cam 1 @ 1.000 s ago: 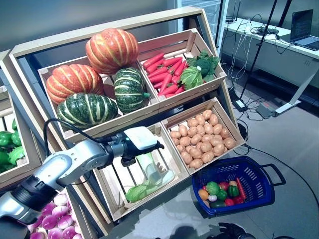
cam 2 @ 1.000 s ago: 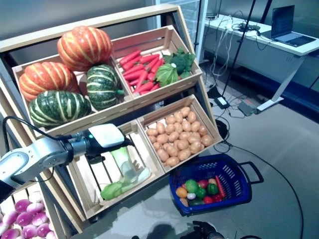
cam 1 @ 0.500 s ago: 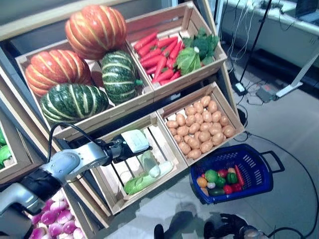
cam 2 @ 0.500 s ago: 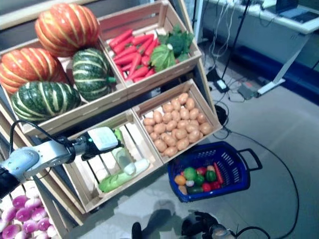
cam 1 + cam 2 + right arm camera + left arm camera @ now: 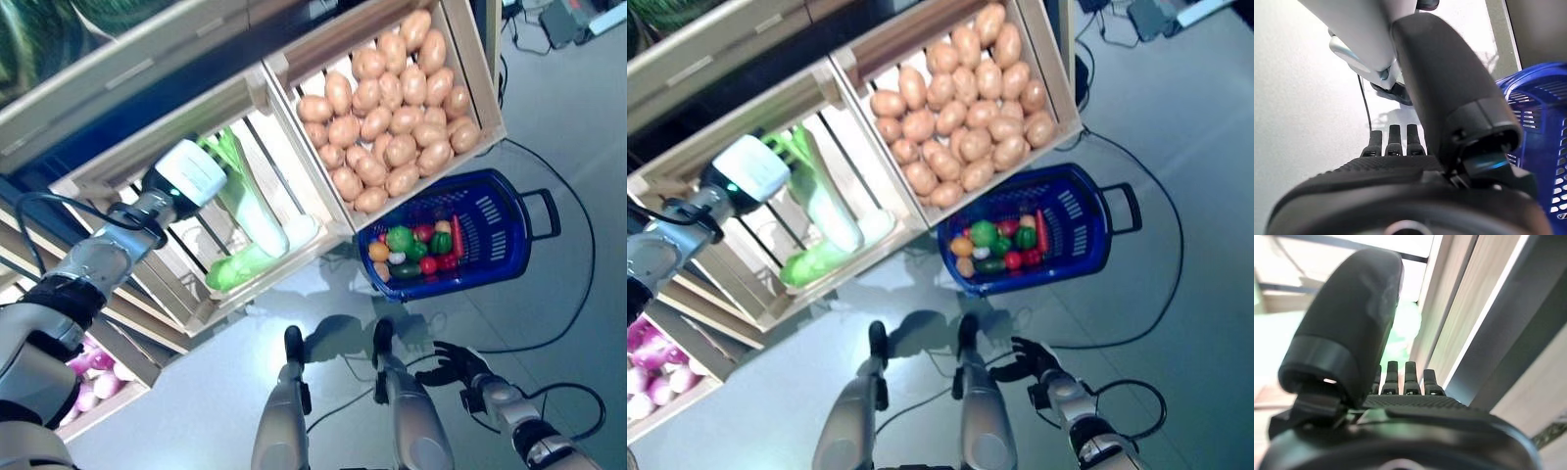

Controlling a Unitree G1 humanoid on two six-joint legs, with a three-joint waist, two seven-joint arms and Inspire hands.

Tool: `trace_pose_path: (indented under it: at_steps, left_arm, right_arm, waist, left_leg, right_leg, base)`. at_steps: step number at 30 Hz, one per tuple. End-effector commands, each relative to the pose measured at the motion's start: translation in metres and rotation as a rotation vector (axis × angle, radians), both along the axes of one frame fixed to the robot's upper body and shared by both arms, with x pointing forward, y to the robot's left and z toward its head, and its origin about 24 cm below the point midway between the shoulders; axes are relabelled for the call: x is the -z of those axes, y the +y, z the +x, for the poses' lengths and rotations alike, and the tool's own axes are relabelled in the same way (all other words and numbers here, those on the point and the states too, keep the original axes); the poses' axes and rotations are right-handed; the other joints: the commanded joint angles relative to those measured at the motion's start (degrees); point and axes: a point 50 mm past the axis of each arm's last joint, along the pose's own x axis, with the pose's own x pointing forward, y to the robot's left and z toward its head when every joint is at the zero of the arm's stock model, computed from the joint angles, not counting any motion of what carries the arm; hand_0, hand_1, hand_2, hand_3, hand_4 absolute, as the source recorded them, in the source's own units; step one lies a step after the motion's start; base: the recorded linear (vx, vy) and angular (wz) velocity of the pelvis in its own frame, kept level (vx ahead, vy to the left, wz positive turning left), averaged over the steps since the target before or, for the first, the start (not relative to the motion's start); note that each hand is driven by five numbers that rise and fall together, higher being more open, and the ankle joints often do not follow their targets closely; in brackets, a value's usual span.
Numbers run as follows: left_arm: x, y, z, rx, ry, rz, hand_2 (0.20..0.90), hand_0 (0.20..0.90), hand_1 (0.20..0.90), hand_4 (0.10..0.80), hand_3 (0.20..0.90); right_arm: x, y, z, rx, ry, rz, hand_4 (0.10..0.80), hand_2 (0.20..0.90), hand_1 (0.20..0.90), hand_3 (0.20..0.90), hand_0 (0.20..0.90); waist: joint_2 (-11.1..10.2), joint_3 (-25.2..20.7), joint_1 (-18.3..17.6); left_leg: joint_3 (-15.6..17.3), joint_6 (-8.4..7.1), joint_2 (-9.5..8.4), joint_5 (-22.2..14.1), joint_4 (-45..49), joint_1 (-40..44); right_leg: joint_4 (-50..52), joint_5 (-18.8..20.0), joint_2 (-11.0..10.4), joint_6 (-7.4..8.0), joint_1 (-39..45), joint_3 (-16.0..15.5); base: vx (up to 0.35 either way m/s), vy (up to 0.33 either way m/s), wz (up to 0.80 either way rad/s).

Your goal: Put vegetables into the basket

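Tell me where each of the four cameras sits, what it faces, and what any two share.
Left eye view: on the head, looking down at the potato crate, blue basket and left hand in the slatted crate; right hand hangs low.
Right eye view: beside it, same scene.
Left wrist view: along its own hand, facing pale green vegetables.
Right wrist view: along its own hand, facing the floor; it shares the basket with the eye views.

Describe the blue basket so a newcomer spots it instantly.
Start at the wooden crate of potatoes on the stand's lower shelf. On the grey floor just below its front corner sits the blue basket. It is the only blue plastic container, slotted-walled with a dark handle, holding small mixed vegetables.
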Motion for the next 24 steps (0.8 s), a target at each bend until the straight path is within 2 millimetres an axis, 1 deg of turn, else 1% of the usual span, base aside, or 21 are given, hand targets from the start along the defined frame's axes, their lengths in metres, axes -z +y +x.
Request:
trace_pose_path:
  at_steps: [1, 4, 6, 8, 12, 15, 19, 24]
  left_arm:
    - [-0.082, 0.008, -0.008, 0.009, -0.432, 0.01, 0.9, 0.9, 0.9, 0.8, 0.9]
    - [-0.091, 0.013, -0.012, 0.019, -0.505, 0.017, 0.9, 0.9, 0.9, 0.8, 0.9]
    - [-0.098, 0.01, -0.014, 0.05, -0.554, 0.027, 0.9, 0.9, 0.9, 0.8, 0.9]
    - [-0.103, 0.008, -0.015, 0.064, -0.583, 0.024, 0.9, 0.9, 0.9, 0.8, 0.9]
    - [-0.112, 0.003, -0.018, 0.122, -0.606, 0.029, 0.9, 0.9, 0.9, 0.8, 0.9]
    - [-0.115, -0.002, -0.018, 0.161, -0.605, 0.054, 0.9, 0.9, 0.9, 0.8, 0.9]
    - [-0.122, -0.008, -0.019, 0.19, -0.612, 0.073, 0.9, 0.9, 0.9, 0.8, 0.9]
    - [-0.138, -0.012, -0.019, 0.182, -0.628, 0.086, 0.9, 0.9, 0.9, 0.8, 0.9]
  right_arm:
    - [-0.016, -0.014, 0.003, 0.037, -0.093, -0.022, 0.8, 0.9, 0.9, 0.9, 0.9]
    - [-0.023, -0.013, 0.008, 0.034, -0.136, -0.017, 0.8, 0.9, 0.9, 0.9, 0.9]
    - [-0.027, -0.01, 0.01, 0.023, -0.162, -0.013, 0.8, 0.9, 0.9, 0.9, 0.9]
    - [-0.03, -0.007, 0.011, 0.014, -0.177, -0.006, 0.8, 0.9, 0.9, 0.9, 0.9]
    - [-0.038, 0.0, 0.014, -0.01, -0.214, -0.002, 0.8, 0.9, 0.9, 0.9, 0.9]
    - [-0.041, 0.003, 0.014, -0.021, -0.233, 0.003, 0.8, 0.9, 0.9, 0.9, 0.9]
    - [-0.044, 0.003, 0.014, -0.018, -0.249, 0.008, 0.8, 0.9, 0.9, 0.9, 0.9]
    - [-0.049, 0.0, 0.014, -0.015, -0.274, 0.003, 0.8, 0.9, 0.9, 0.9, 0.9]
  waist:
    - [-0.6, -0.2, -1.6]
    - [-1.0, 0.7, -2.0]
    - [-1.2, 1.3, -2.2]
    - [-1.5, 1.3, -2.3]
    - [-1.8, 1.3, -2.7]
    - [-1.9, 1.3, -3.0]
    - [-1.9, 1.3, -3.4]
    - [-1.6, 1.3, -4.2]
  left_leg:
    - [-0.7, -1.16, 0.78, -3.5, 12.6, -8.9]
    - [-0.9, -0.86, 0.79, -4.2, 15.8, -12.3]
    - [-1.0, -0.66, 0.83, -4.8, 17.8, -14.5]
    - [-1.2, -0.58, 0.51, -5.5, 19.4, -16.4]
    - [-1.6, -0.56, 0.27, -6.1, 21.4, -19.8]
    - [-1.4, -0.45, 0.14, -6.3, 21.7, -20.8]
    - [-1.3, -0.48, 0.09, -6.5, 21.9, -21.5]
    - [-0.9, -0.56, 0.12, -6.1, 21.7, -22.8]
  right_leg:
    - [7.4, -5.9, 1.4, -1.0, -1.3, 2.0]
    - [11.2, -6.7, 1.1, -1.03, -4.9, 2.6]
    - [13.5, -7.2, 0.6, -0.96, -7.2, 2.7]
    - [15.3, -7.8, 0.3, -0.87, -9.2, 3.1]
    - [17.6, -8.2, -0.7, -0.71, -12.7, 3.7]
    - [18.3, -8.4, -0.8, -0.62, -14.0, 4.0]
    - [18.7, -8.2, -1.0, -0.51, -15.1, 4.3]
    - [18.6, -7.8, -1.0, -0.42, -16.8, 4.9]
  base:
    - [-0.068, 0.026, 0.01]
    - [-0.05, 0.044, -0.01]
    - [-0.037, 0.049, -0.03]
    - [-0.017, 0.048, 0.0]
    - [-0.024, 0.042, 0.02]
    - [-0.003, 0.009, -0.02]
    - [0.0, 0.0, 0.0]
    - [0.004, 0.035, 0.0]
